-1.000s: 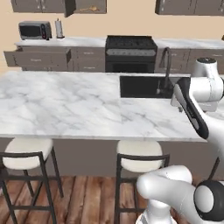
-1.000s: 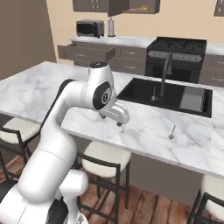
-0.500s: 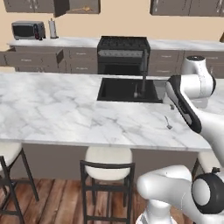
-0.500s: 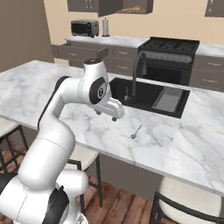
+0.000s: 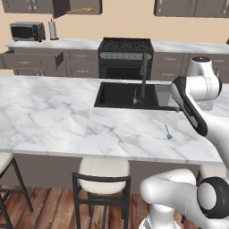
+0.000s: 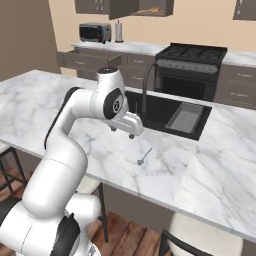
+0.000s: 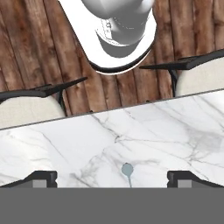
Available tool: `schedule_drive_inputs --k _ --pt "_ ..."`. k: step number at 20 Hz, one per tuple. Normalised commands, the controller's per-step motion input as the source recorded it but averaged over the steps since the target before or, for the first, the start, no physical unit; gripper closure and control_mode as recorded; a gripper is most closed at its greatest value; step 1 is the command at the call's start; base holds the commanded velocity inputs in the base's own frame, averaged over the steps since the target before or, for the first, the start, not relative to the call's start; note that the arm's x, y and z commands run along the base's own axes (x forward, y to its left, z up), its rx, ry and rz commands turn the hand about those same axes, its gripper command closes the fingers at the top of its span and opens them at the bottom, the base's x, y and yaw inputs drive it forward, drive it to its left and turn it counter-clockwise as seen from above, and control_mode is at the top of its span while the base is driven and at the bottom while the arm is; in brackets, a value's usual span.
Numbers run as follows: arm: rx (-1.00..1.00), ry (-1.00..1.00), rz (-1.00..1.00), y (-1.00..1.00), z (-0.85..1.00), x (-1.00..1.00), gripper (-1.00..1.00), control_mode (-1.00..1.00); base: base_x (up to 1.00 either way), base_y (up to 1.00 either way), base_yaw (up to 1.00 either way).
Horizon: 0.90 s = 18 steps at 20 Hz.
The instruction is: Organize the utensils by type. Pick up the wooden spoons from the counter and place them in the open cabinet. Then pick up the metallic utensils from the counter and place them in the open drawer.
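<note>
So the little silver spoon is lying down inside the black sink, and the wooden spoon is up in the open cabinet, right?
Not quite: the silver spoon lies on the marble counter, in front of the sink, as the right base view shows. The wooden spoon is indeed in the open cabinet.

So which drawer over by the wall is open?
The wide drawer on the far counter's left end, below the microwave, is pulled out. The other drawer fronts beside it are flush.

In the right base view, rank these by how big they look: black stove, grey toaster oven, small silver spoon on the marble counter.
1. Black stove, largest.
2. Grey toaster oven.
3. Small silver spoon, smallest, though it lies nearest the camera on the white marble counter.
</note>
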Motion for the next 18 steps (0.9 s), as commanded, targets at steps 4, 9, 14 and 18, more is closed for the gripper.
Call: schedule_drive_inputs --k 4,9,14,18 --pt "0.00 0.00 0.00 0.00 0.00 0.00 -1.00 1.00 0.43 -0.38 0.00" --pt "0.00 0.07 0.00 -0.18 -0.11 0.23 -1.00 -1.00 0.06 -0.06 0.00" --pt "0.02 0.15 0.00 -0.19 -0.16 0.57 -1.00 -1.00 0.00 0.00 0.00" --pt "0.00 0.23 0.00 -0.11 -0.23 0.73 -1.00 -1.00 0.00 0.00 0.00"
